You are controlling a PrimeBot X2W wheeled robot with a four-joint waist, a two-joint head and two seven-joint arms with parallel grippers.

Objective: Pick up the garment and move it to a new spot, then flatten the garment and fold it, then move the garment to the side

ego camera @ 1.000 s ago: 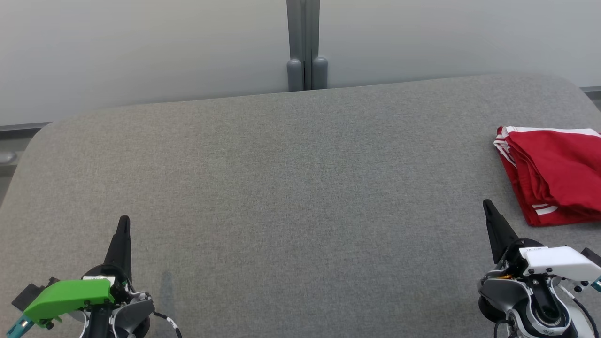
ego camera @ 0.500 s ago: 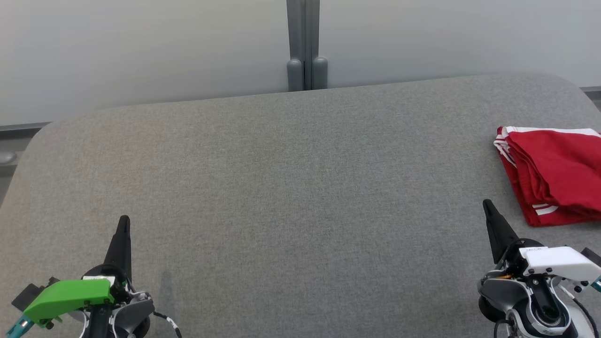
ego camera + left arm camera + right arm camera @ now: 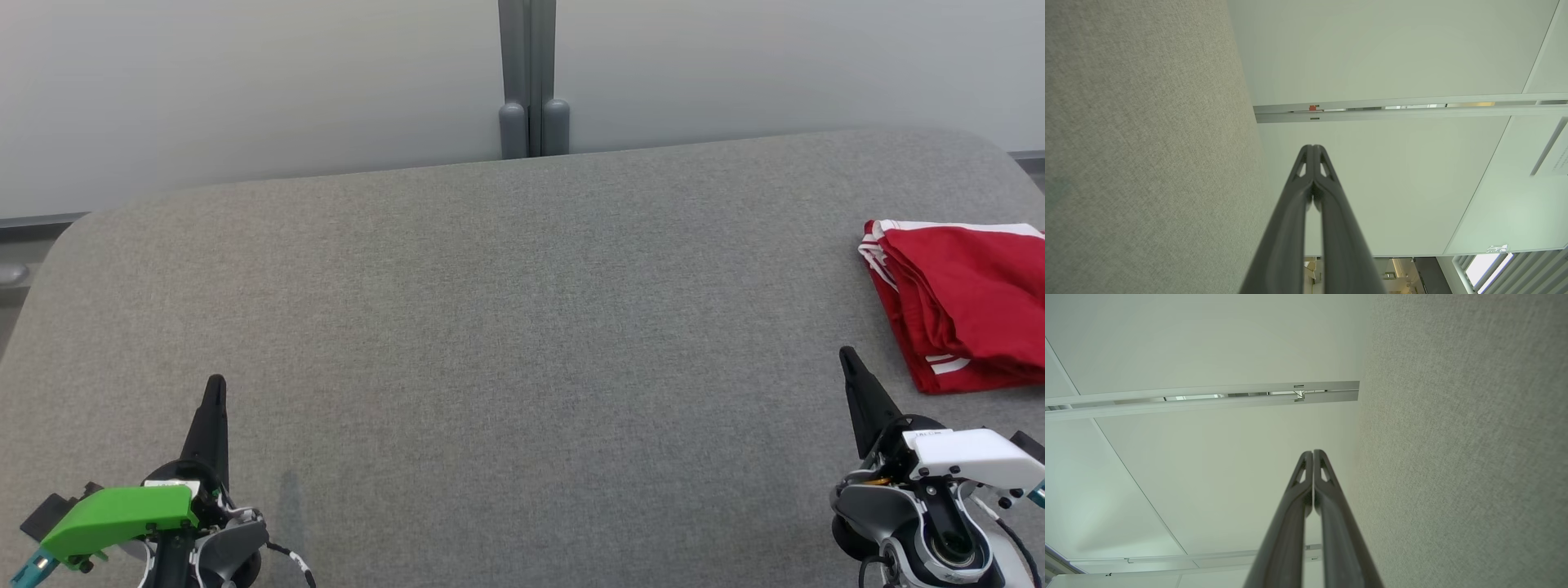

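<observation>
Two empty arms rest parked: left pincer [image 3: 215, 384] closed at seven o'clock, right pincer [image 3: 847, 355] closed at five. The folded red garment [image 3: 971, 302] lies at three o'clock by the table [image 3: 490, 327] edge, seemingly already set aside.

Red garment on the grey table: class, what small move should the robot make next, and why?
Probably open the right gripper and reach toward the red garment: it lies loosely folded, far right on the table, and that gripper, shut and empty, is nearest. If it counts as folded, no move is needed.
</observation>
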